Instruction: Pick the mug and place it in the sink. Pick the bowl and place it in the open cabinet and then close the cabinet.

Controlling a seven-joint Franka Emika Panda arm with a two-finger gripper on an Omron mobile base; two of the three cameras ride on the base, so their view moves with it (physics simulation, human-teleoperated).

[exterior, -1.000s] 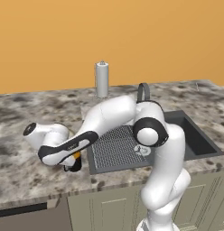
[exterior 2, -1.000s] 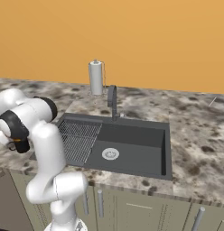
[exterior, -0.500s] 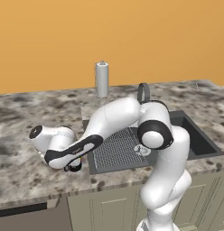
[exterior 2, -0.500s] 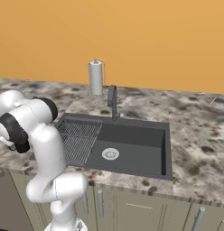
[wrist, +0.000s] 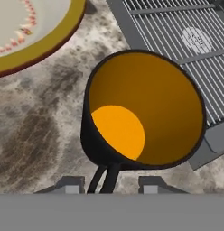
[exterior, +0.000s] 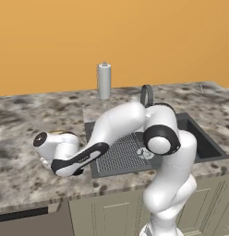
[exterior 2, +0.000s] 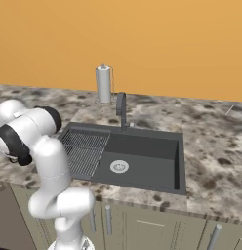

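While the mug [wrist: 143,108] stands upright on the counter [wrist: 37,131] by the sink's [exterior 2: 142,156] drainboard edge, its handle [wrist: 104,178] runs down between the claw's [wrist: 111,184] narrowed tips, though a firm hold I cannot tell.

Arm: swung slightly lower over the surface [exterior: 24,166] since a second ago. Hand: sunk down beside the sink [exterior: 206,147] drainboard. Yellow-orange glimpse of mug [wrist: 143,108] in left base view a second ago: now covered by forearm.
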